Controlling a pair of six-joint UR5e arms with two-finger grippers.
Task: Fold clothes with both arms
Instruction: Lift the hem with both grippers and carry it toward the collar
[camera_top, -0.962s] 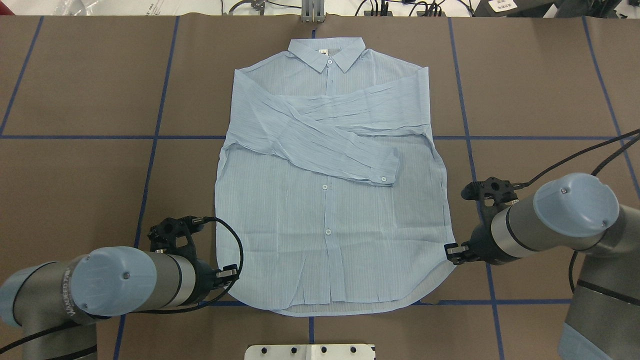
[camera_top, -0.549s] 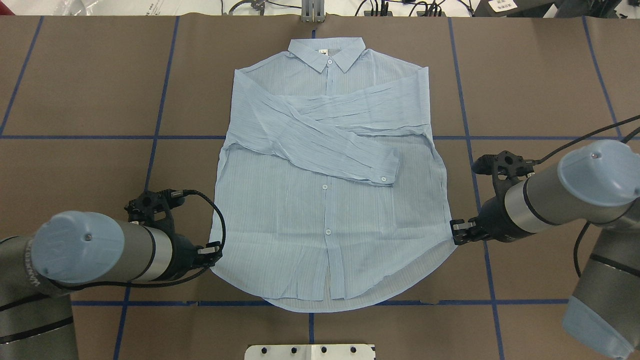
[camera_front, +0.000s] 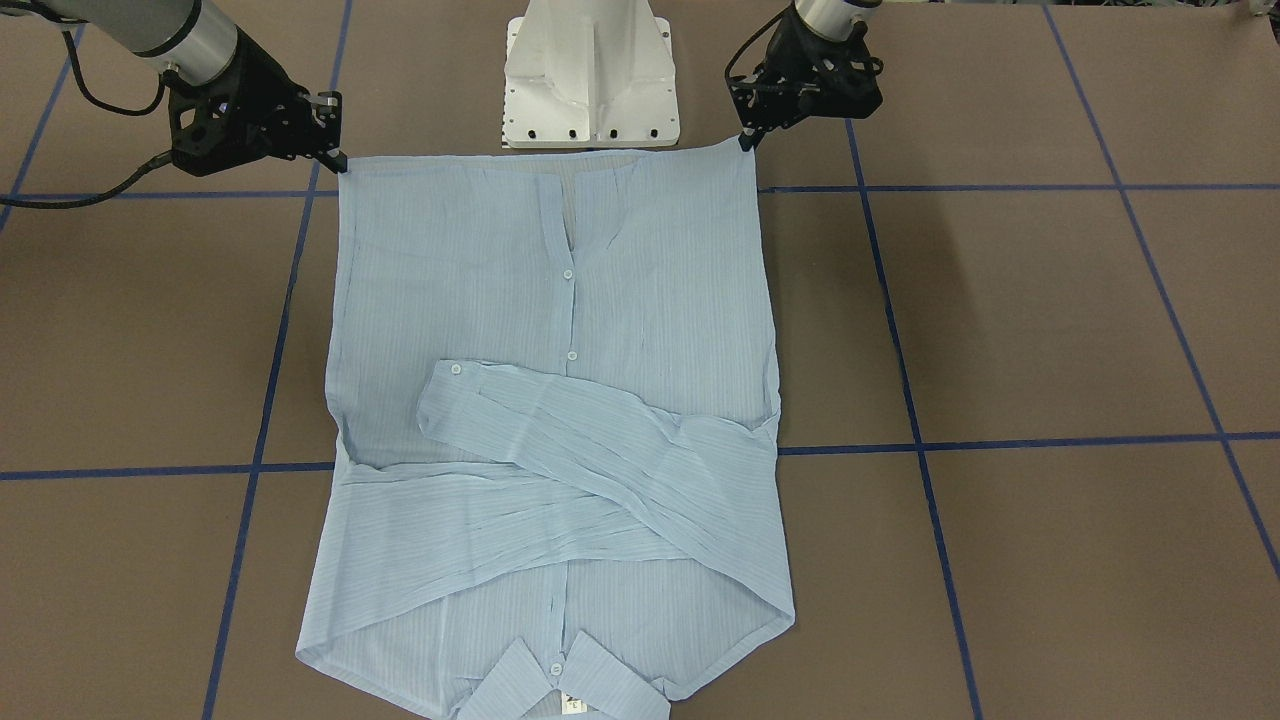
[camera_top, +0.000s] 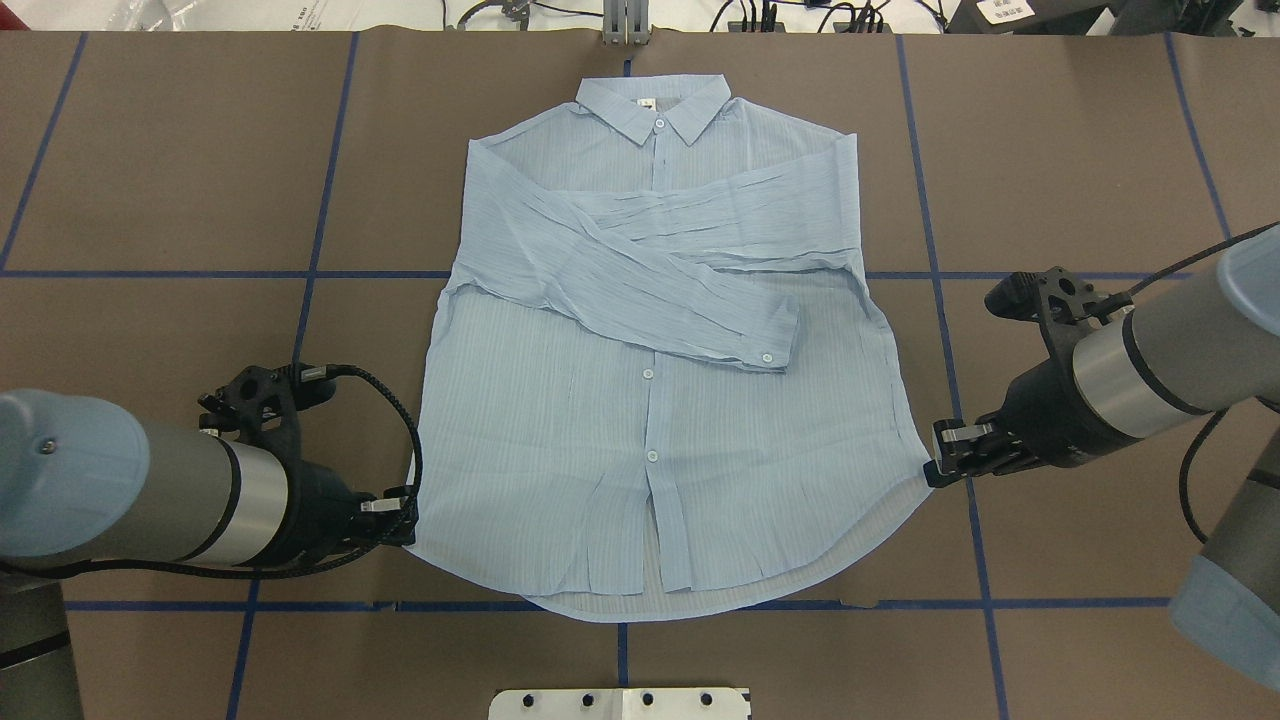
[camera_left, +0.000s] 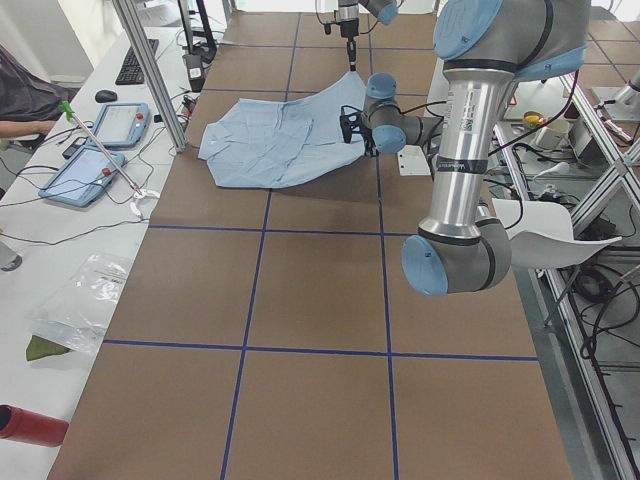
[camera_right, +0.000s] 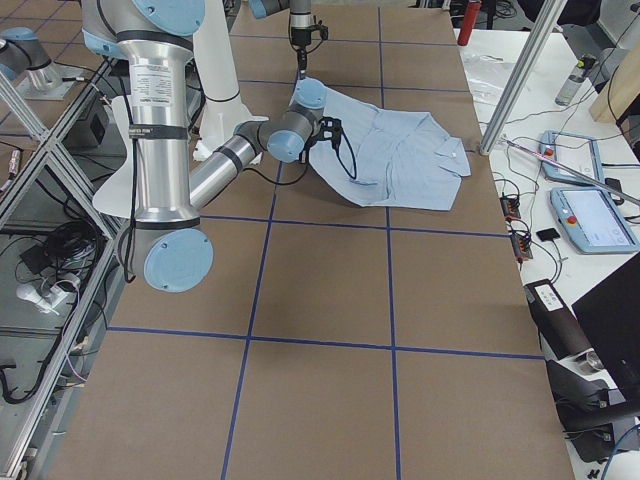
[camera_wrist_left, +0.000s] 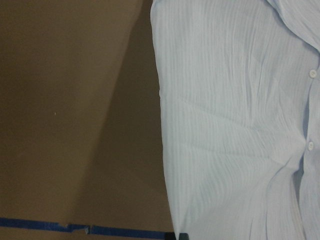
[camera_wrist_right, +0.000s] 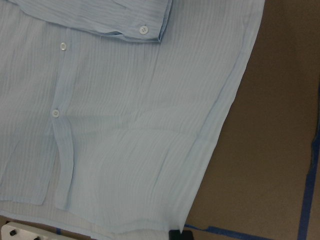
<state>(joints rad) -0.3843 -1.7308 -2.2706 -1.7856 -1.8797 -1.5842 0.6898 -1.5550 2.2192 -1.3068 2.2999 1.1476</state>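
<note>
One shirt (camera_top: 650, 420) lies front-up on the tabletop (camera_top: 150, 180), its collar (camera_top: 655, 105) at the far side from the robot. Its two sleeves (camera_top: 640, 290) are already crossed over the chest. There are two arms. The left end effector (camera_top: 405, 518) and right end effector (camera_top: 936, 470) each pinch a bottom hem corner, clenched on the cloth. The hem-to-collar fold looks barely begun, and any later folds remain.

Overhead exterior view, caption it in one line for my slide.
The left gripper and right gripper each pinch a hem corner of the shirt, sleeves folded across its front.
</note>
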